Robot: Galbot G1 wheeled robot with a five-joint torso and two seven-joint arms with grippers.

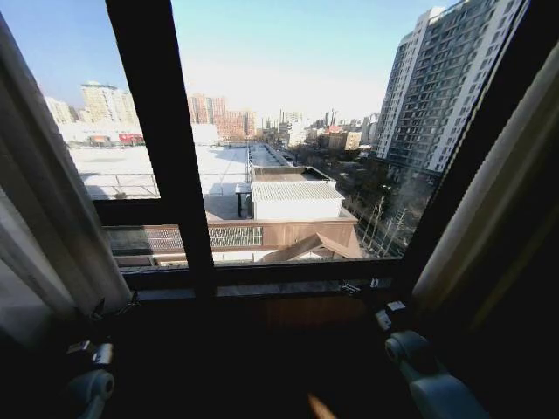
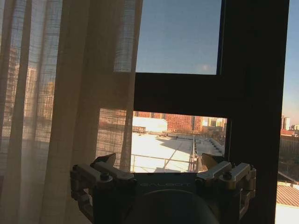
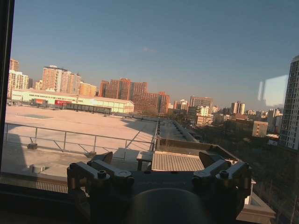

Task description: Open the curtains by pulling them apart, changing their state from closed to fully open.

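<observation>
Head view: the curtains (image 1: 52, 218) hang drawn back at the left edge of the frame, with a second panel (image 1: 489, 209) at the right edge. Between them stand the bare window frame (image 1: 162, 131) and the city beyond. Both arms sit low in the frame, the left (image 1: 92, 384) at lower left and the right (image 1: 428, 367) at lower right.

Left wrist view: the left pincer (image 2: 159, 168) stands spread wide and holds nothing. The sheer pleated fabric (image 2: 60, 93) hangs just beside its fingers, apart from them as far as can be seen.

Right wrist view: the right pincer (image 3: 156, 163) is likewise spread wide and empty, facing clear glass and the rooftops (image 3: 70, 126).

Judged by the lie of the panels, the task appears near complete or complete.

Risks: any further sweep by the left arm could snag the loose weave on a fingertip or joint and drag the panel back toward the centre. A forward reach by either arm could strike the glass or the dark frame.

Obscured: the curtain rail, the floor hem and the outer edges of both panels are cut off. The lower part of the head view is in deep shadow, so the arm links are hard to make out. Whether the right-hand panel is fully gathered cannot be told.
</observation>
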